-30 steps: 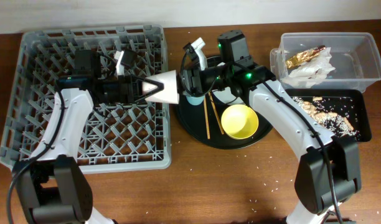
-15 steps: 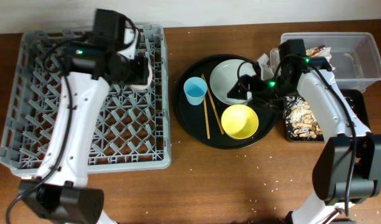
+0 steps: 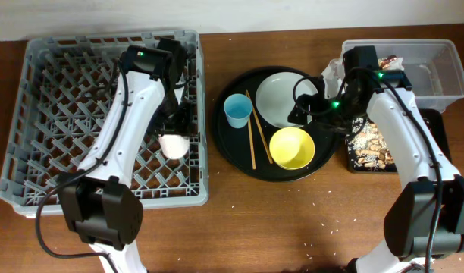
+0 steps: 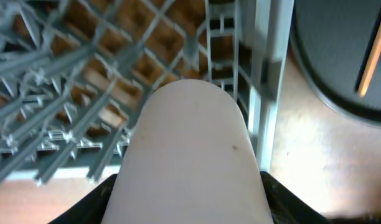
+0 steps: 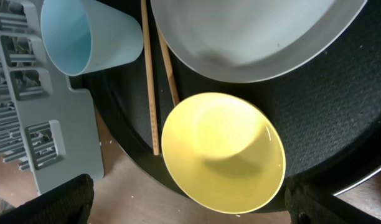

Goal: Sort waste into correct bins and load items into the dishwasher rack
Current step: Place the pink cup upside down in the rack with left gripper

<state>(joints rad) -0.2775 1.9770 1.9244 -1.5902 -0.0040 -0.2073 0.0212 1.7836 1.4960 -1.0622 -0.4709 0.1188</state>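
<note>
My left gripper [image 3: 174, 136] is shut on the pale pink cup [image 3: 174, 145], holding it upside down over the right side of the grey dishwasher rack [image 3: 35, 114]; the cup fills the left wrist view [image 4: 190, 155]. My right gripper [image 3: 304, 114] is open and empty above the round black tray [image 3: 232, 152], which holds the light blue cup [image 3: 237, 111], the wooden chopsticks [image 3: 251, 140], the grey-white plate [image 3: 281, 95] and the yellow bowl [image 3: 292, 148]. In the right wrist view the bowl [image 5: 225, 152] lies between the fingers, with the blue cup [image 5: 84, 37], chopsticks [image 5: 148, 74] and plate [image 5: 253, 31] beyond.
The clear tub [image 3: 437, 68] at the back right holds napkins and the foil wrapper [image 3: 385, 62]. The shallow black tray [image 3: 437, 136] in front of it holds food scraps [image 3: 366, 145] and rice. Rice grains are scattered on the wooden table.
My left gripper has carried the pink cup from the rack's back right toward its middle right and lowered it. My right arm has moved to the right and down, opening its gripper.
</note>
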